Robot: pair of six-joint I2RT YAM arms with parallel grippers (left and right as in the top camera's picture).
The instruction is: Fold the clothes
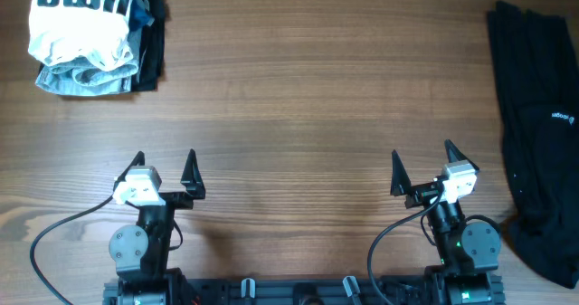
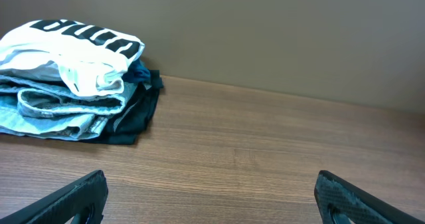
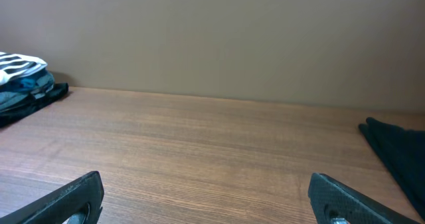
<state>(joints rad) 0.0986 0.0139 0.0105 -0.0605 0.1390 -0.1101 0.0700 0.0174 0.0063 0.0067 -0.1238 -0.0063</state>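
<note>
While overhead shows the black garment (image 1: 540, 115) lying unfolded along the right edge, the left wrist view catches only the folded stack (image 2: 66, 84), far left. The left gripper (image 1: 165, 156) and right gripper (image 1: 422, 151) are spread and empty.

tabletop (image 1: 298, 115): brown wood, grain running side to side
wall (image 2: 265, 31): plain tan-ish, right at the tabletop's far edge

The left gripper (image 1: 165, 158) and right gripper (image 1: 422, 153) hover well above the table at the near side, well apart, both pointing toward the far side (fingers spread wide).
</note>
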